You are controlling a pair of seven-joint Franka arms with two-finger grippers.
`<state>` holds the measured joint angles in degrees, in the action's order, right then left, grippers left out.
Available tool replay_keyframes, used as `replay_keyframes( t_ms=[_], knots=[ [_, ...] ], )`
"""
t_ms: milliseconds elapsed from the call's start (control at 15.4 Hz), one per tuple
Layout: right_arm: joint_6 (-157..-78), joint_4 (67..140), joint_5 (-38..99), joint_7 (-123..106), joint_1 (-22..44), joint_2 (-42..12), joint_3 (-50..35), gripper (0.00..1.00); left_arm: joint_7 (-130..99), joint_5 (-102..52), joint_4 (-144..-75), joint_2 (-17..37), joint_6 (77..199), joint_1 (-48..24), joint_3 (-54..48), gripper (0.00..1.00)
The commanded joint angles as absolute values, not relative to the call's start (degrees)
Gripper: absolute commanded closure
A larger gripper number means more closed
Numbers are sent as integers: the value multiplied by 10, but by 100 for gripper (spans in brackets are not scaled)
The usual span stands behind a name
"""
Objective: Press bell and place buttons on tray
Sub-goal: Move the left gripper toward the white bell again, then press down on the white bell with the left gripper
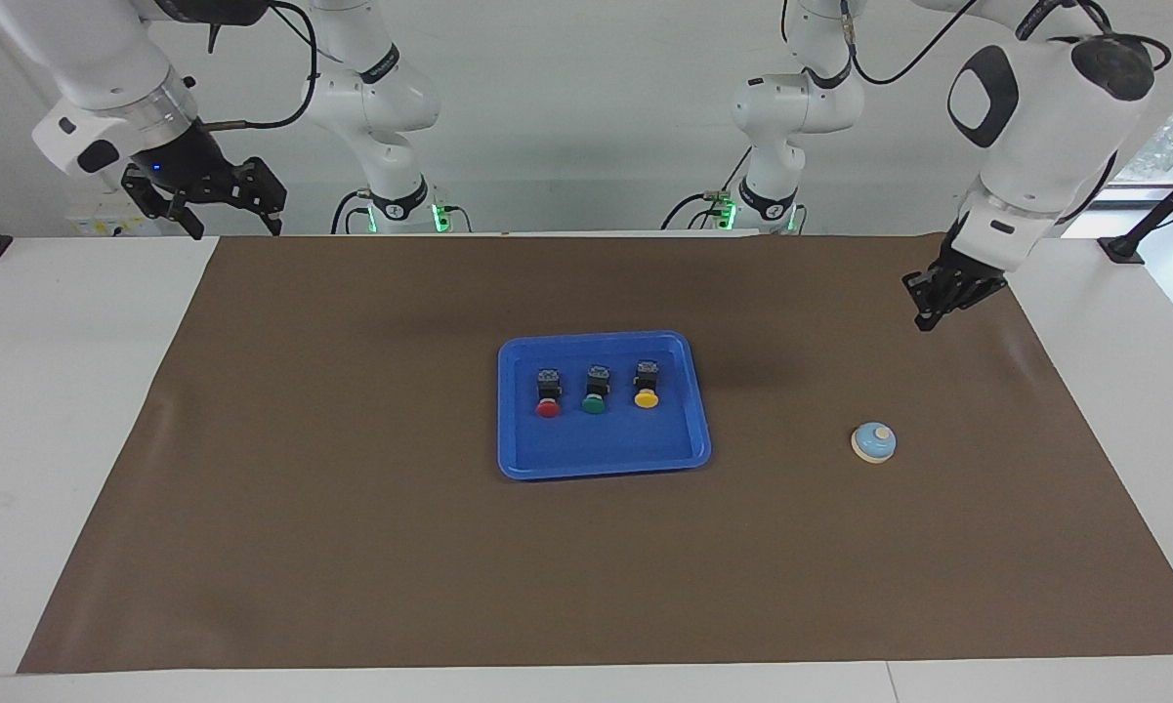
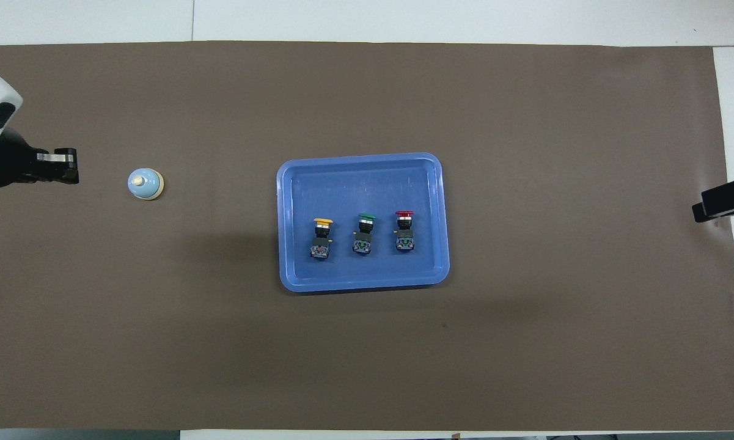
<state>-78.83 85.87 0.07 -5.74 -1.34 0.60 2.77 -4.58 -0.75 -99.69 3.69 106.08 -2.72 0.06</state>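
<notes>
Facing view: left gripper (image 1: 925,314) raised over the brown mat (image 1: 352,547) at the left arm's end of the tabletop, fingertips pinched together, holding nothing. Bell (image 1: 873,441) resting on the mat, apart from that gripper and farther from the robots. Tray (image 1: 520,459) at mid-mat, carrying all three buttons in a row: red button (image 1: 548,394), green button (image 1: 596,390), yellow button (image 1: 647,385). Right gripper (image 1: 223,198) waiting high at its own end, jaws apart.

Likely step: pressing the bell. Best done by centring the closed tip over the cream knob, coming straight down, tapping briefly and lifting clear, without nudging the base sideways.

Overhead view: left gripper (image 2: 58,166) beside the bell (image 2: 145,184), not over it. Right gripper (image 2: 724,198) at the mat's edge.

Count: one bell, one tray (image 2: 287,278), three buttons, two grippers.
</notes>
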Motion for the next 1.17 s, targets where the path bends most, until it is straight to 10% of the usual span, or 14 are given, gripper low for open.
replay_keyframes(
  t_ms=[0,1105],
  knots=[
    [-810,873,-14,-58,-8,16,30,0,-40,-3,-990,107,1124,-28,6,100],
    [-805,879,-25,-60,-5,20,30,0,-9,-3,-1078,142,1263,1,5,100]
  ],
)
